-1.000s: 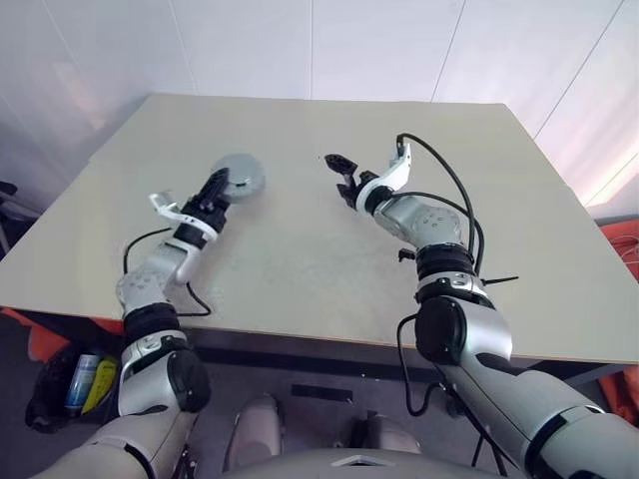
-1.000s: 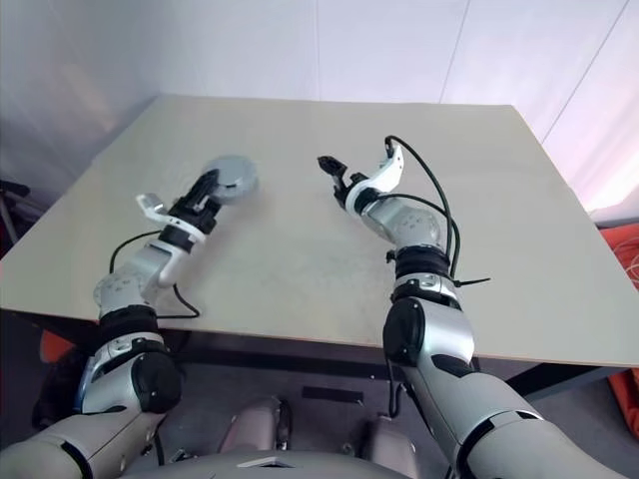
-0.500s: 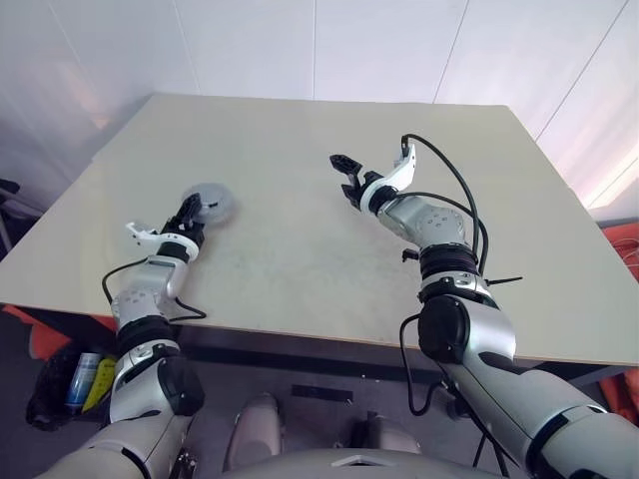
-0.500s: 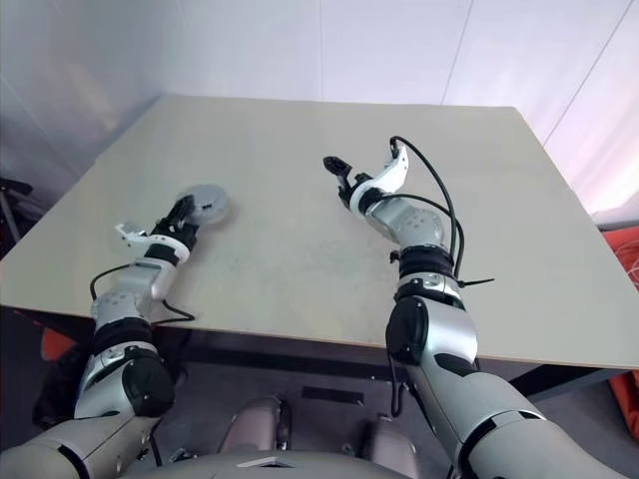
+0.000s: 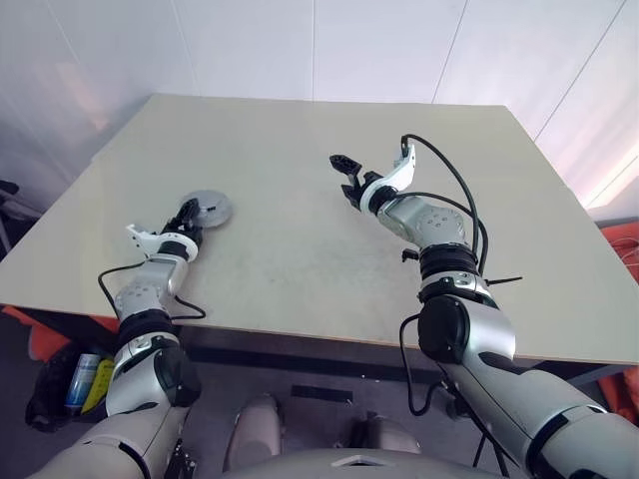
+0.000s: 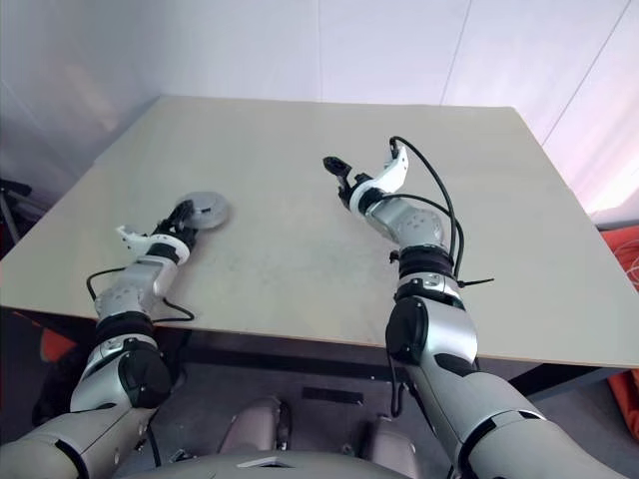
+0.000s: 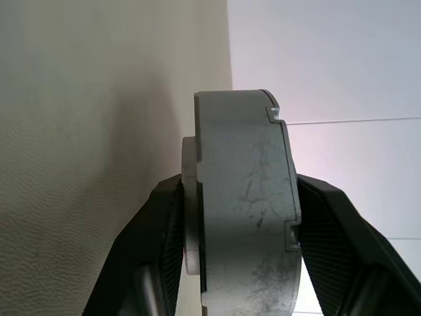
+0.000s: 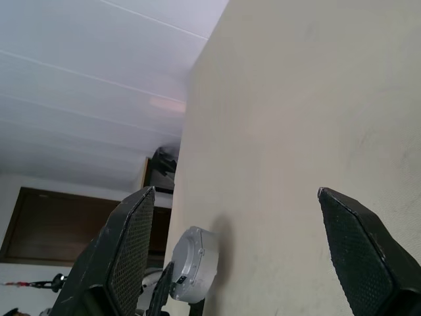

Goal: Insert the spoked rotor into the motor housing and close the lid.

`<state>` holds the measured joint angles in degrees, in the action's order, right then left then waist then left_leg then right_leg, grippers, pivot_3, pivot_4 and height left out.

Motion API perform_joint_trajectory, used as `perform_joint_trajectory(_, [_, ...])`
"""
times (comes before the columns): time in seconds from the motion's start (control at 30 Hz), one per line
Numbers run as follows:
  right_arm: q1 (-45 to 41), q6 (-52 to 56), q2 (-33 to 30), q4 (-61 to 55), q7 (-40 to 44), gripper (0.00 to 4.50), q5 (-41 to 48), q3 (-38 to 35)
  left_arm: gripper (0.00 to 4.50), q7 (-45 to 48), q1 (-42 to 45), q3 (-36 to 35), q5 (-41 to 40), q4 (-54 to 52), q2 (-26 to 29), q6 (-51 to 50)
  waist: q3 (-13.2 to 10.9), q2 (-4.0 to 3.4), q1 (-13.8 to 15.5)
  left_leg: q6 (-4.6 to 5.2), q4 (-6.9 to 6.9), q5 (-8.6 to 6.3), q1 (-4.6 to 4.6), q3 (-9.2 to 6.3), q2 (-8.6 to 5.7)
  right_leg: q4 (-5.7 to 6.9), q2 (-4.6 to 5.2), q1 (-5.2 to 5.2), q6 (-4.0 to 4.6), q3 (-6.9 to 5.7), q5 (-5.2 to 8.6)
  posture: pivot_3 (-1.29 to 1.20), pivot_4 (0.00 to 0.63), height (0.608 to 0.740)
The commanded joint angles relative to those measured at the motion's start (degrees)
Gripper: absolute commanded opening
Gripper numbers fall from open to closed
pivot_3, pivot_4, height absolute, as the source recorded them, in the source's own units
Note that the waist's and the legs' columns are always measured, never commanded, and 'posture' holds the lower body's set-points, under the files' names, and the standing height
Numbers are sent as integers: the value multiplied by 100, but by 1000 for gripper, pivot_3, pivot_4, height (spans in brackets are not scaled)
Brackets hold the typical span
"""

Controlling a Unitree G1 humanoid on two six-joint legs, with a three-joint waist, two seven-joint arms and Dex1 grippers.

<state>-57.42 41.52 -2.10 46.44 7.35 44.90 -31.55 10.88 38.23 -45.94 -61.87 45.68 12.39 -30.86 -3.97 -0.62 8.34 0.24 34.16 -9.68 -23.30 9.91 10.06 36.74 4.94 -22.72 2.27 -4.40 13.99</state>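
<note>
My left gripper (image 5: 192,214) is shut on a thick round grey metal case, the motor housing (image 5: 210,207), at the table's left side. The case lies level, low over the table top. Its upper face is flat and grey with a small central hub, which looks like the lid. In the left wrist view both black fingers (image 7: 158,230) press the flat faces of the housing (image 7: 243,197). My right gripper (image 5: 345,178) hovers open and holds nothing above the table's middle. The right wrist view also shows the housing (image 8: 193,262) in the distance. The spoked rotor is out of view.
The beige table (image 5: 300,259) stretches wide around both arms, its near edge (image 5: 300,337) close to me. A dark bin with bottles (image 5: 75,384) stands on the floor at the left. White wall panels rise behind the table.
My left arm has come down and to the left, carrying the grey case from higher over the table to low near its left side. The right arm has kept still.
</note>
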Motion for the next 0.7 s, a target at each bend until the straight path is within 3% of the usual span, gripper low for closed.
perform_joint_trajectory(0.03, [-112, -63, 12, -72, 10, 4459, 35, -8, 2288, -122, 242, -199, -35, 117, 204, 262, 0, 0, -13, 0, 0, 0, 5, 1, 0, 0, 0, 4, 0, 2, 0, 0, 0, 740])
perform_joint_trajectory(0.53, [-129, -97, -1, 17, 11, 4459, -18, -7, 2288, -478, 320, -323, 137, 541, 353, 858, 0, 0, -146, -8, -2, 5, 46, 1, 4, 5, -2, 35, 2, 5, 1, 0, 0, 740])
perform_joint_trajectory(0.57, [-131, -96, -2, 21, 10, 4500, -20, -9, 2858, -465, 316, -314, 151, 538, 358, 874, 0, 0, -149, -8, -2, 5, 49, 1, 4, 5, -2, 37, 3, 6, 1, 0, 0, 740])
perform_joint_trajectory(0.7, [-131, -95, 4, 44, -22, 4500, -50, 7, 3926, -672, 366, -476, 217, 633, 417, 1422, 0, -1, -157, -10, -6, 6, 63, 3, 7, 5, -4, 45, 4, 7, 2, 0, 0, 740])
